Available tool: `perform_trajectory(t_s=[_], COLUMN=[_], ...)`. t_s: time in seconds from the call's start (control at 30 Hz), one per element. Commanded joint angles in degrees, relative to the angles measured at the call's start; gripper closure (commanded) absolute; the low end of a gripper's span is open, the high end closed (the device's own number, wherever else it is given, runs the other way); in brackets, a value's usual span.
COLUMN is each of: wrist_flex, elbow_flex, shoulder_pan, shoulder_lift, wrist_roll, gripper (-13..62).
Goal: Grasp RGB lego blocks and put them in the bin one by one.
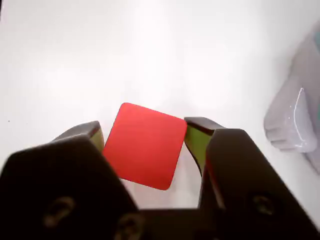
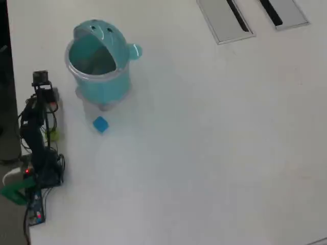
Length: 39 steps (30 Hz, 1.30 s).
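The red block (image 1: 145, 146) sits turned corner-on between the two jaws of the gripper (image 1: 145, 145), with the white table (image 1: 150, 50) beneath. The jaws stand a block's width apart and seem to touch it on both sides, so I read the hold as made (whether the block is lifted clear of the table cannot be told). This looks like the first block in hand, not yet carried.

The next move, by my judgement, is a lift and a swing up over the rim of the teal bin (image 2: 99, 66), whose lid is tipped back and mouth open; its pale foot shows at the right edge of the wrist view. The blue block (image 2: 100, 124) lies just in front of the bin, a green block (image 2: 52, 135) beside the arm.

In the overhead view the arm (image 2: 36, 138) reaches along the table's left edge, its tip just left of the bin.
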Motion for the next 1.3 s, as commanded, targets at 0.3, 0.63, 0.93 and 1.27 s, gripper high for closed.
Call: perform_trajectory(t_s=[0.3, 0.63, 0.93, 1.27], wrist_flex=[6.0, 9.4, 15.8, 17.1], elbow_flex=[-2.5, -6.1, -23.4, -39.9], shoulder_pan=[2.5, 5.6, 8.3, 20.1], shoulder_lift=[14.9, 23.8, 24.9, 21.4], wrist_roll=[-1.1, -1.1, -0.4, -0.2], gripper=[32.3, 33.0, 33.0, 33.0])
